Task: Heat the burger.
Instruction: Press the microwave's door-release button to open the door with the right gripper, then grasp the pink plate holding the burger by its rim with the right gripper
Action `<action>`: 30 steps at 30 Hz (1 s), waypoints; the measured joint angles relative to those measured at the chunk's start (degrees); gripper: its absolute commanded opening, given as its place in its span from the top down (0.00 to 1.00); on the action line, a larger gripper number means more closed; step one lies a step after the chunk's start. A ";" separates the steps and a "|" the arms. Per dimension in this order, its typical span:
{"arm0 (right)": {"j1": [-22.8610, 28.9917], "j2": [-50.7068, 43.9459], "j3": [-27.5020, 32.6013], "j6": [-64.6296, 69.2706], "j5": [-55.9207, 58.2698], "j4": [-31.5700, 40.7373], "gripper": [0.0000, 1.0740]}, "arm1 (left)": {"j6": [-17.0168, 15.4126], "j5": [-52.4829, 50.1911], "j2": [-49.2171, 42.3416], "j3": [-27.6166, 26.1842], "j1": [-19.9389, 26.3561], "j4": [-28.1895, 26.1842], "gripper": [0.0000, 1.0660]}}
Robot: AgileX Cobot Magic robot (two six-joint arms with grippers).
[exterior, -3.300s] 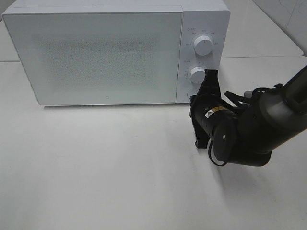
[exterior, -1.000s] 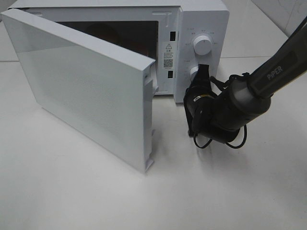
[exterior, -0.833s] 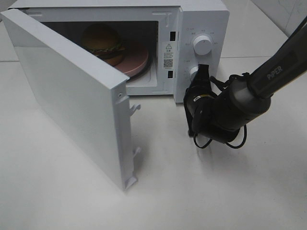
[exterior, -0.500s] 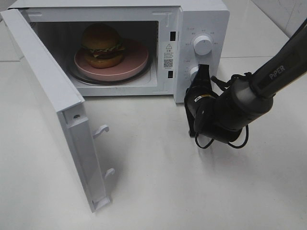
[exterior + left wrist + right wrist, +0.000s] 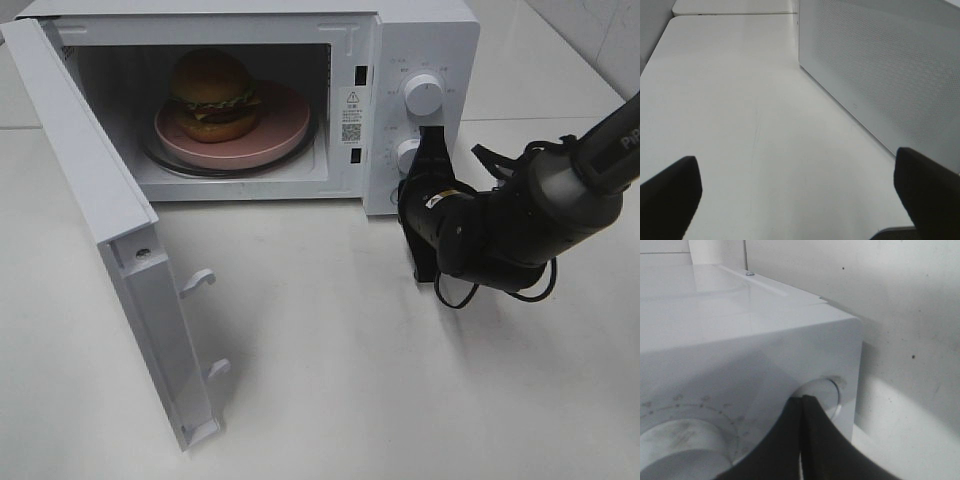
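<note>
The burger (image 5: pixel 210 92) sits on a pink plate (image 5: pixel 285 135) inside the open white microwave (image 5: pixel 420 40). The microwave's door (image 5: pixel 110 230) stands swung out to the left. My right gripper (image 5: pixel 433 138) is shut and empty, with its tips by the lower knob (image 5: pixel 408 155) of the control panel. In the right wrist view the shut right gripper (image 5: pixel 802 401) points at a round button (image 5: pixel 824 389) on the panel's lower corner. My left gripper (image 5: pixel 800 195) is open and empty, low over the table beside the door's outer face (image 5: pixel 890 75). It is out of the high view.
The upper knob (image 5: pixel 424 93) sits above my right gripper. The open door reaches far out over the white table (image 5: pixel 330 380) on the left. My right arm (image 5: pixel 520 225) lies across the table to the right of the microwave.
The microwave door, shut at first, has swung wide open and uncovered the burger on its plate. My right gripper and arm have drawn slightly back to the right from the panel.
</note>
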 measured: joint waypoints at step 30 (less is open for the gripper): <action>-0.11 -21.66 8.25 -32.49 32.43 -12.32 1.00 | 0.00 0.00 0.00 0.00 0.00 0.00 0.07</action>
